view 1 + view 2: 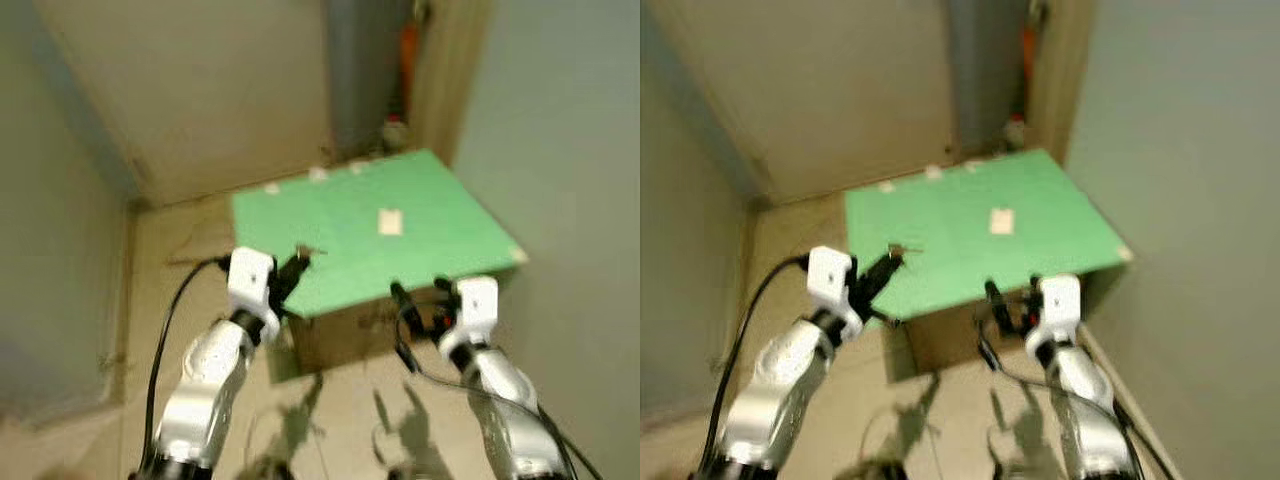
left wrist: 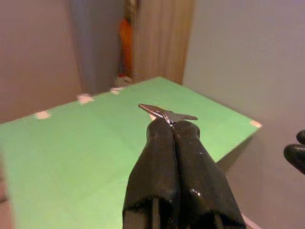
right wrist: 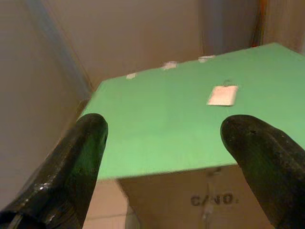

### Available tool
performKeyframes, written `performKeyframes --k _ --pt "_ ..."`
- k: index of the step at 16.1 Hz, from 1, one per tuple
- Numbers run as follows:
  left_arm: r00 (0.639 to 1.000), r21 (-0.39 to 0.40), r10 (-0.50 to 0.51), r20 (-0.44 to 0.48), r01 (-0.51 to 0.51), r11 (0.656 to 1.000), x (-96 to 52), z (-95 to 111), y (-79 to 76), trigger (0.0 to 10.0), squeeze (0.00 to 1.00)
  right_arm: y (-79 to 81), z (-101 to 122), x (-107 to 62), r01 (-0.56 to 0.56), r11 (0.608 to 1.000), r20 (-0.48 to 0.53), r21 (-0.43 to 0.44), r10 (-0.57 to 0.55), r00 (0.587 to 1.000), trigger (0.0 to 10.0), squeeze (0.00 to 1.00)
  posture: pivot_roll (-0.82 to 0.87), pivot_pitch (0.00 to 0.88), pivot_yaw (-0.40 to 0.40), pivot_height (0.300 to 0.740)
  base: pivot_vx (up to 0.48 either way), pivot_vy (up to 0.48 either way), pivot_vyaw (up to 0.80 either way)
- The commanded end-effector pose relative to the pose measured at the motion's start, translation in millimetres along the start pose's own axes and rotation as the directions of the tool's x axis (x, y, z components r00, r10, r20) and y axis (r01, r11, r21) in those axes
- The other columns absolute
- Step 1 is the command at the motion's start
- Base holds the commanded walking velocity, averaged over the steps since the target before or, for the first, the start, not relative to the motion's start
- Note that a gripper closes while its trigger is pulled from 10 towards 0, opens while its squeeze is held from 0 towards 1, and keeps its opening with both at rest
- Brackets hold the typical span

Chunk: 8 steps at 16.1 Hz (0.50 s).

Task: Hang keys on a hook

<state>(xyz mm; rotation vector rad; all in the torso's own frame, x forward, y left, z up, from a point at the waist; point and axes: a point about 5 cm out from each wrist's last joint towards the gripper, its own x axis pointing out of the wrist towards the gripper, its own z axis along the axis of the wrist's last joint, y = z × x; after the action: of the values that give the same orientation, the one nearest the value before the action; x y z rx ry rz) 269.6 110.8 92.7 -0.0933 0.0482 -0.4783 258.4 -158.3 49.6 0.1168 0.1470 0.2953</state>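
1. A cardboard box stands on the floor in a corner, with a green board lying flat on top of it.
2. The left gripper has its two black fingers pressed together, and a small metal key is pinched at their tips.
3. The key sticks out past the fingertips, its flat blade lying roughly level.
4. In the head views the left gripper and key hang over the board's near left corner; they do not touch the board.
5. The right gripper is wide open and holds nothing.
6. It hangs just in front of the board's near edge, toward the near right corner.
7. A small pale card lies flat on the board, about mid-way across and toward its far edge.
8. Small pale tabs sit along the board's far edge.
9. Beyond the far right corner, something orange stands in the gap between the walls; it is too blurred to tell what it is.
10. Black cables trail from both arms.
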Motion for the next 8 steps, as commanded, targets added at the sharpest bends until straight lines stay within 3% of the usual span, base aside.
performKeyframes --k 1,3,8 --pt "1.0 -0.002 0.021 -0.007 -0.021 1.0 -2.8 -2.2 4.9 0.0 0.0 4.4 2.6 2.3 -0.019 1.0 0.009 -0.013 0.02 1.0 10.0 0.0 -0.22 0.0 0.12 0.74 0.0 0.0 0.0" --pt "1.0 -0.002 0.02 -0.009 -0.02 1.0 -2.4 -2.5 4.4 0.0 0.0 5.3 1.0 2.5 -0.029 0.999 -0.011 -0.022 0.028 1.0 10.0 0.0 -0.23 0.0 0.12 0.74 0.0 0.0 -0.21" --pt "1.0 0.02 0.003 -0.016 -0.002 1.0 -2.0 -4.8 2.8 0.0 0.0 5.1 -4.7 0.5 -0.026 1.0 -0.048 -0.017 0.025 0.999 10.0 0.0 -0.23 0.0 0.121 0.74 0.0 0.0 -0.66"
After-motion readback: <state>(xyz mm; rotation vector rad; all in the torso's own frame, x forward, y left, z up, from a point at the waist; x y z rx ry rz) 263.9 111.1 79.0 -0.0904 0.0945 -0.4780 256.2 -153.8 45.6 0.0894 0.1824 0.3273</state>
